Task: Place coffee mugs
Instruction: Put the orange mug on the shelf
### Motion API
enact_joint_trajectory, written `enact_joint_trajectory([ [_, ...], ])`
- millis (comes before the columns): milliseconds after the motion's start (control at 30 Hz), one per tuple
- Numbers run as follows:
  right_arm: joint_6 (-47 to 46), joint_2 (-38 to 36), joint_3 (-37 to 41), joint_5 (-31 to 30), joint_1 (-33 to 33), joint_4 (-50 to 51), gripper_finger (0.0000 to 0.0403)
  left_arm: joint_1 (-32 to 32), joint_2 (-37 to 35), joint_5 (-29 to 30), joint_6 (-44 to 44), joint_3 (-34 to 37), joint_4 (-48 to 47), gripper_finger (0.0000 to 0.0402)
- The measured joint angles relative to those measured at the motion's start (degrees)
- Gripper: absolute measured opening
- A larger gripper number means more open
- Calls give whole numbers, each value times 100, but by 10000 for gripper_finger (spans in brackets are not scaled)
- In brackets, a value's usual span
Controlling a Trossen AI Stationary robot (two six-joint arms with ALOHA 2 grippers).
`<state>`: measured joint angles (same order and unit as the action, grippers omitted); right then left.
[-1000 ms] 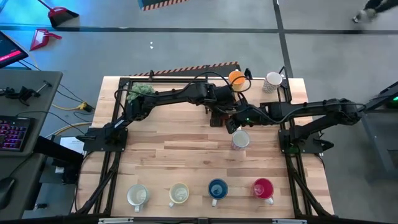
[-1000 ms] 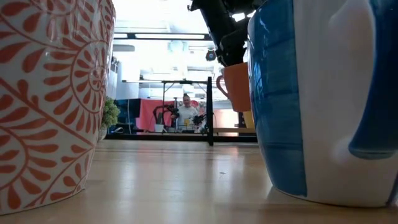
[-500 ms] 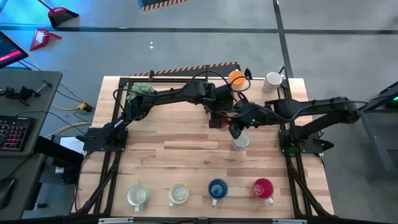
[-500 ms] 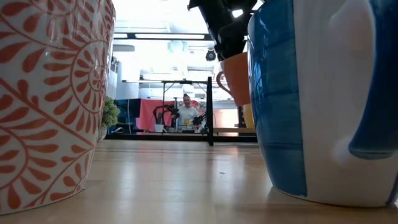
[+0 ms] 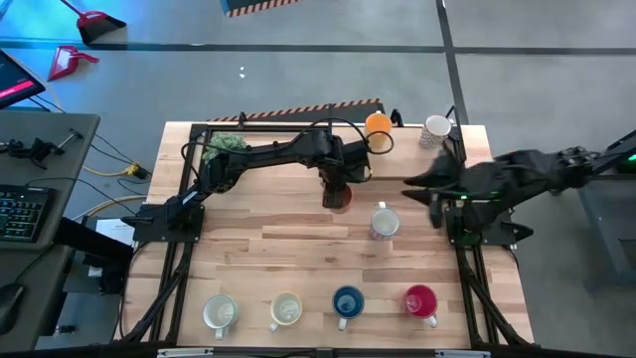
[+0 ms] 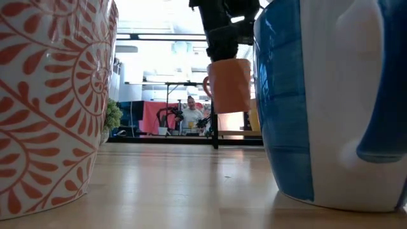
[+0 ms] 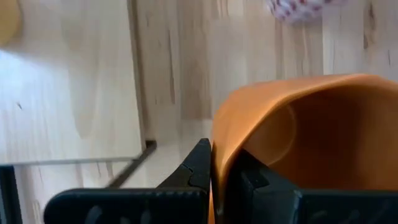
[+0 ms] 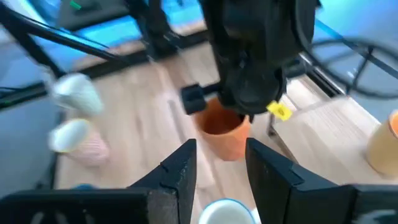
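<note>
My left gripper hangs over the table's middle, shut on an orange mug, which the low view shows lifted, as the orange mug. My right gripper is open and stands toward the right edge, apart from it. A white mug stands on its base between them. Several mugs stand in a row at the near edge: two cream, one blue, one red-pink. Another orange mug and a white one stand at the far edge. My left gripper pinches the orange mug's wall at the rim, one finger outside and one inside the cup. The fingers come from above, pointing down. The mug hangs upright below them, lifted clear of the table, its handle to one side.
A small green plant sits at the far left corner. In the low view a red-patterned mug and the blue mug stand close to the camera. Bare wood lies across the table's middle and left. A person sits in the room behind.
My right gripper has drawn away from the orange mug, from the table's middle toward the right edge. My left gripper keeps the orange mug, which has shifted a little toward the table's left and stays lifted. The white mug below has stayed in place.
</note>
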<state>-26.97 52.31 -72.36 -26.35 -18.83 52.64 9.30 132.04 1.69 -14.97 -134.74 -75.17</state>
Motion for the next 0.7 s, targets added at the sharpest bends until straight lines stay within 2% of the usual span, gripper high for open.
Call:
enact_joint_trajectory([
  [100,81,-385,2,-342,-314,28,116,4,1,-209,49,2,-253,10],
  [267,140,-589,4,-727,-557,427,116,-17,5,-422,145,2,-246,10],
  [700,242,-586,11,-759,-571,639,116,-402,539,-626,343,13,188,10],
])
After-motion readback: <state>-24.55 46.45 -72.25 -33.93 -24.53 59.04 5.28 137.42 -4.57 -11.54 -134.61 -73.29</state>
